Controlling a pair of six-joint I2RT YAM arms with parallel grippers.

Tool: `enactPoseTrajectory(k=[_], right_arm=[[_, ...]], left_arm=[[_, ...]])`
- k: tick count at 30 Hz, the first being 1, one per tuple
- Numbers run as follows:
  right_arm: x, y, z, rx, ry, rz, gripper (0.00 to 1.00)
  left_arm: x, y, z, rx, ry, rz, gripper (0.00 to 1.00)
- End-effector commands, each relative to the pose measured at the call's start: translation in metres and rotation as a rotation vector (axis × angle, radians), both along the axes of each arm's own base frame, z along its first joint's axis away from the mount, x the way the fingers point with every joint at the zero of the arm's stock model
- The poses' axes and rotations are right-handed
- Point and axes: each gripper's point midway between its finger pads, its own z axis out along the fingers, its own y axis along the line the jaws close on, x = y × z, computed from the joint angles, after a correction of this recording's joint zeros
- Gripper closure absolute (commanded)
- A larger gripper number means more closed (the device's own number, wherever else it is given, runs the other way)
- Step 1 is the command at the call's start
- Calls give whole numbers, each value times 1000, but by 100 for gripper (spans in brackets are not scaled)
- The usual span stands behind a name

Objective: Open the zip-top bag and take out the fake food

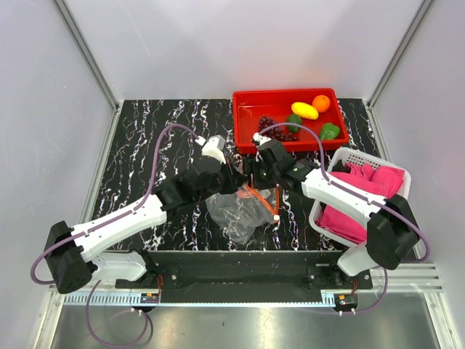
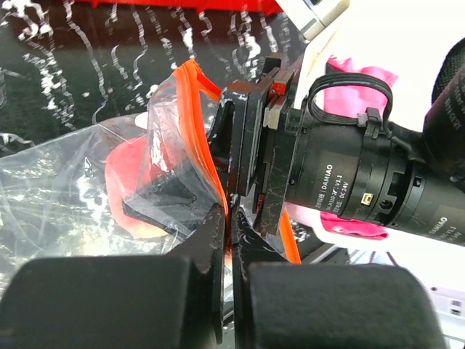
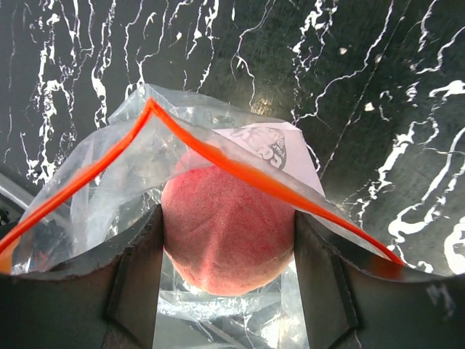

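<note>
The clear zip-top bag (image 1: 240, 214) lies at the middle of the marble table, its mouth raised. My left gripper (image 2: 232, 218) is shut on one side of its orange-red zip strip (image 2: 196, 94). A round pink-red piece of fake food (image 3: 229, 254) sits in the bag's mouth, under the other zip strip (image 3: 218, 156). The right gripper (image 3: 227, 217) reaches into the bag, and its fingers (image 3: 142, 276) press on both sides of that piece. In the top view the two grippers meet at the bag's mouth (image 1: 251, 185).
A red tray (image 1: 247, 102) at the back holds an orange ball (image 1: 320, 103), a yellow fruit (image 1: 304, 110), a grape bunch (image 1: 275, 129) and a green pepper (image 1: 329, 131). A white basket (image 1: 363, 156) of pink cloths (image 1: 367, 185) stands right of the bag.
</note>
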Motion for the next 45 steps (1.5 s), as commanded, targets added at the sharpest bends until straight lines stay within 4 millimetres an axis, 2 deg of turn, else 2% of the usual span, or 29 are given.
enactPoseTrajectory(k=[1,2,4,5,8,12,15,21,23,26,27,28,30,31,32,33,34,35,36,37,38,39,40,42,43,45], right_arm=[[23,-28,52,17,-130,-75,87],[28,-38,60,32,-137,-97,87],[27,-40,69,77,-128,-81,87],[29,-47,81,108,-139,-91,87],[21,-40,103,204,-125,-28,87],[16,-40,109,218,-123,-3,88],[25,-49,120,214,-159,-35,87],[62,-71,150,161,-264,-114,86],[86,-86,157,105,-312,-192,84],[119,-106,156,1,-364,-269,82],[128,-109,162,-6,-379,-280,81],[145,-121,149,-48,-361,-321,81],[165,-140,149,-79,-368,-384,79],[176,-145,135,-102,-343,-404,79],[186,-161,133,-114,-340,-449,78],[194,-166,137,-112,-347,-468,77],[204,-172,123,-128,-320,-482,75],[212,-184,119,-134,-313,-509,73],[221,-191,123,-135,-321,-529,72],[230,-198,108,-152,-295,-538,69],[238,-211,104,-157,-290,-565,66],[244,-217,104,-161,-291,-577,64],[251,-222,89,-176,-264,-587,63],[261,-238,82,-185,-255,-617,61],[266,-244,68,-197,-230,-627,59],[272,-252,60,-206,-216,-640,55]], left_arm=[[7,32,-13,117,-18,86,100],[7,36,-14,126,-21,97,100],[8,41,-18,145,-25,114,100],[9,43,-18,151,-26,121,100],[12,48,-22,177,-19,143,100],[15,49,-18,184,-31,147,100],[18,51,-18,198,-35,152,100],[20,65,-23,214,-26,187,100],[22,73,-21,213,-31,209,100],[27,84,-17,221,-44,234,100],[29,86,-16,225,-49,235,100],[33,89,-15,230,-52,245,100],[39,92,-10,242,-65,246,100],[44,96,-8,246,-68,259,100],[48,98,-9,265,-69,258,100],[52,97,-3,258,-78,257,100],[57,100,-2,264,-79,266,100],[60,101,-6,287,-75,261,100],[66,102,-1,286,-80,270,100],[69,102,-2,294,-76,270,100],[74,103,-10,318,-56,270,100],[80,104,-10,313,-44,272,100],[82,103,-12,317,-33,270,100],[89,102,-19,328,-11,271,100],[92,102,-20,330,-8,279,100],[97,102,-22,339,-8,288,100]])
